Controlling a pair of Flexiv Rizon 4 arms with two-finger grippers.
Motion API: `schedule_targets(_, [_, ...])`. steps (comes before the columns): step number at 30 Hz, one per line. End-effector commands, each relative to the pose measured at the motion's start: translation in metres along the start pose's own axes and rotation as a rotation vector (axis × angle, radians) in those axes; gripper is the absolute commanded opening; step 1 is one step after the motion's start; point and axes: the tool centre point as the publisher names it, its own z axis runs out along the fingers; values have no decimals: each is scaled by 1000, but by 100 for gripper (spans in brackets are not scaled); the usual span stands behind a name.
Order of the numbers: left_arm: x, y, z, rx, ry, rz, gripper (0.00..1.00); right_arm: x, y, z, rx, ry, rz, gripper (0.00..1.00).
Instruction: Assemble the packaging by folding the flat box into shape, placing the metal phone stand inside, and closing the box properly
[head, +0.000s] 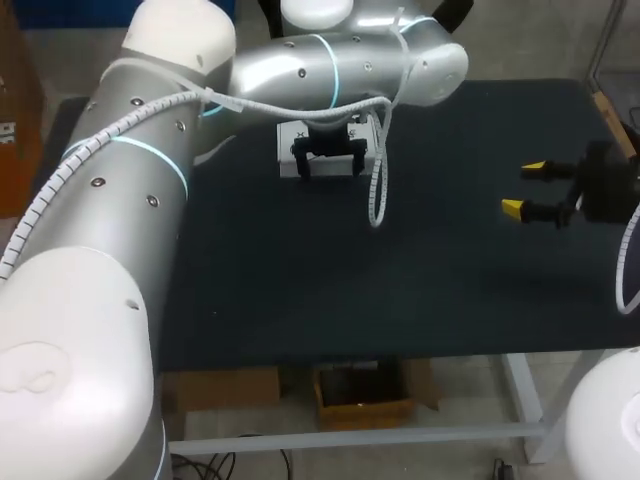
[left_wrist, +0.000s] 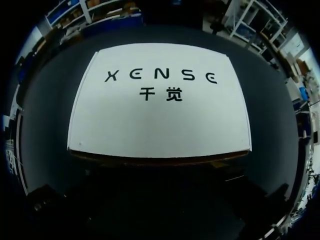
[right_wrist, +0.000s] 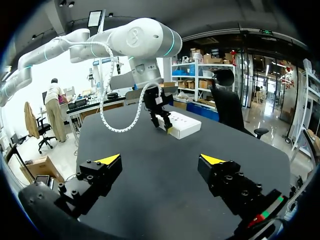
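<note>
My left arm (head: 130, 190): silver-grey tubular links, white rounded joint caps, thin cyan light rings, dark round screw heads, white spiral cable wrap (head: 378, 185). My left gripper (head: 330, 163): black body. My right arm (head: 605, 420): white domed cap. My right gripper (right_wrist: 161, 159): black blocky fingers (right_wrist: 97, 177), recessed screws, yellow wedge tips, red and green marks.

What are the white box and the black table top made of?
The box looks like cardboard with a smooth, matte white face: a raw brown edge shows along one side. The table top seems covered in a dark, dull mat, maybe felt or rubber; it gives no shine.
</note>
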Motion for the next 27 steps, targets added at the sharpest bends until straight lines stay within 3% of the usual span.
schedule_targets(1, [5,-16,3,-215,-16,2,100,0,0,-2,-2,3,0,100])
schedule_targets(11, [2,-46,5,-216,-30,-6,100,0,0,-2,-2,3,0,100])
schedule_targets(18, [3,-53,8,-222,-27,-10,100,0,0,-2,-2,3,0,100])
schedule_targets(22, [2,-44,4,-225,-14,-5,100,0,0,-2,-2,3,0,100])
schedule_targets(27, [-4,-14,-16,-197,13,29,100,0,0,-2,-2,3,0,100])
